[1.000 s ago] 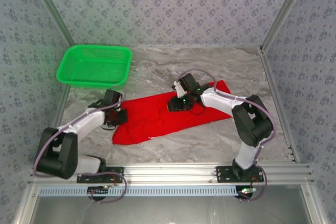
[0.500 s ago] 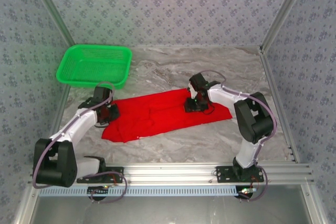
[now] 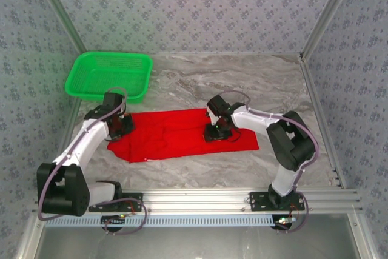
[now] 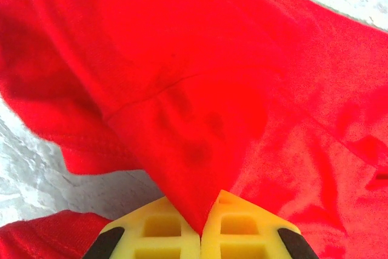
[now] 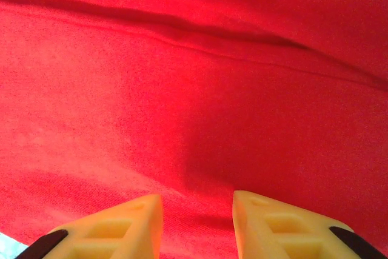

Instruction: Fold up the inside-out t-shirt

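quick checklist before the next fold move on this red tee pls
1. Left hand gripping the t-shirt: ok, a fold of red cloth is pinched between its shut fingers.
2. Right hand gripping: not ok, its jaws stand apart over flat cloth with nothing pinched.
3. T-shirt fully on the table: ok, away from every edge.
4. Green basket apart from the cloth: ok.
5. Cloth lying smooth: not ok, there are creases and a lifted fold at the left hand's end.
6. Which side faces up: cannot tell, the visible cloth is plain red.
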Robot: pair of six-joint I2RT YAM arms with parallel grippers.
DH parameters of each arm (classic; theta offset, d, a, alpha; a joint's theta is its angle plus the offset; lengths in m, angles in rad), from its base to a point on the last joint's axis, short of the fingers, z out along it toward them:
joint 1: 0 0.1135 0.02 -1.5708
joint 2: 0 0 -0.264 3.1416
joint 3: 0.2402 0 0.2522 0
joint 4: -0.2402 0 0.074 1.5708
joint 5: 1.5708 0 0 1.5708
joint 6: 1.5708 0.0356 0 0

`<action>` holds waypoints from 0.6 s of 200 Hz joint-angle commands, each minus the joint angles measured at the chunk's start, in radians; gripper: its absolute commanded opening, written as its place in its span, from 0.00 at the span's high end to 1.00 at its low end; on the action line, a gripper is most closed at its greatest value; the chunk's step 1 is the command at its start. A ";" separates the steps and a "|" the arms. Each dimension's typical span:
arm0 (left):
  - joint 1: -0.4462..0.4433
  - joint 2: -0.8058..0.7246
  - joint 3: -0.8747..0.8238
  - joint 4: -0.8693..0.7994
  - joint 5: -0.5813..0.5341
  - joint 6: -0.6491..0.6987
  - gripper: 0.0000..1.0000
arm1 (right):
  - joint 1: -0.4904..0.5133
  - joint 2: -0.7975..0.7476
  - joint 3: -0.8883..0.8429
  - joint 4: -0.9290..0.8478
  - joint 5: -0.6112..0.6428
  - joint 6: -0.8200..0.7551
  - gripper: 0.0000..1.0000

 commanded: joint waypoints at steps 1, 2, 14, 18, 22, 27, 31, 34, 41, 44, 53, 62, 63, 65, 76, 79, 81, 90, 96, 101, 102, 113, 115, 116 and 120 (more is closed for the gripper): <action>-0.068 -0.042 0.089 -0.076 0.065 -0.034 1.00 | -0.065 -0.062 0.022 -0.057 0.027 -0.037 0.62; -0.073 -0.041 0.093 -0.077 0.065 -0.036 1.00 | -0.065 -0.062 0.022 -0.057 0.027 -0.037 0.62; -0.135 -0.037 0.143 -0.088 0.075 -0.077 1.00 | -0.101 -0.076 0.036 -0.066 0.029 -0.068 0.61; -0.159 -0.032 0.158 -0.086 0.076 -0.094 1.00 | -0.112 -0.080 0.040 -0.066 0.034 -0.075 0.61; -0.185 -0.029 0.173 -0.080 0.077 -0.111 1.00 | -0.125 -0.086 0.041 -0.066 0.037 -0.081 0.61; -0.213 -0.023 0.188 -0.074 0.077 -0.136 1.00 | -0.140 -0.094 0.043 -0.065 0.036 -0.088 0.61; -0.238 -0.017 0.199 -0.064 0.077 -0.156 1.00 | -0.153 -0.099 0.043 -0.066 0.034 -0.095 0.61; -0.257 -0.012 0.206 -0.057 0.077 -0.173 1.00 | -0.165 -0.103 0.044 -0.066 0.032 -0.100 0.61; -0.296 0.003 0.223 -0.037 0.078 -0.212 1.00 | -0.190 -0.108 0.047 -0.066 0.026 -0.110 0.61; -0.315 0.010 0.228 -0.025 0.081 -0.226 1.00 | -0.198 -0.111 0.049 -0.066 0.026 -0.114 0.61; -0.356 0.037 0.252 -0.001 0.086 -0.274 1.00 | -0.227 -0.117 0.052 -0.094 0.027 -0.126 0.61; -0.398 0.066 0.273 0.022 0.097 -0.311 1.00 | -0.253 -0.127 0.052 -0.101 0.026 -0.138 0.60; -0.403 0.069 0.276 0.022 0.099 -0.313 1.00 | -0.256 -0.129 0.052 -0.102 0.027 -0.139 0.60; -0.409 0.077 0.283 0.022 0.101 -0.320 1.00 | -0.259 -0.130 0.053 -0.103 0.027 -0.141 0.60; -0.454 0.120 0.326 0.057 0.105 -0.344 1.00 | -0.288 -0.146 0.047 -0.107 0.033 -0.154 0.60; -0.467 0.133 0.338 0.059 0.104 -0.348 1.00 | -0.295 -0.152 0.044 -0.108 0.034 -0.157 0.60; -0.475 0.141 0.347 0.061 0.105 -0.351 1.00 | -0.299 -0.155 0.045 -0.109 0.035 -0.160 0.60; -0.509 0.180 0.386 0.067 0.101 -0.366 1.00 | -0.319 -0.168 0.040 -0.114 0.040 -0.167 0.60; -0.530 0.202 0.407 0.071 0.101 -0.371 1.00 | -0.332 -0.178 0.037 -0.117 0.044 -0.171 0.60; -0.545 0.222 0.422 0.075 0.101 -0.378 1.00 | -0.341 -0.189 0.032 -0.117 0.049 -0.175 0.60; -0.549 0.225 0.424 0.077 0.100 -0.379 1.00 | -0.342 -0.191 0.032 -0.117 0.050 -0.175 0.60; -0.575 0.266 0.452 0.096 0.115 -0.387 1.00 | -0.357 -0.217 0.020 -0.117 0.061 -0.174 0.60; -0.578 0.273 0.456 0.097 0.118 -0.389 1.00 | -0.360 -0.223 0.018 -0.115 0.060 -0.173 0.60; -0.580 0.276 0.460 0.097 0.119 -0.389 1.00 | -0.361 -0.224 0.017 -0.115 0.060 -0.173 0.60; -0.588 0.291 0.474 0.098 0.120 -0.389 1.00 | -0.365 -0.233 0.011 -0.112 0.059 -0.171 0.60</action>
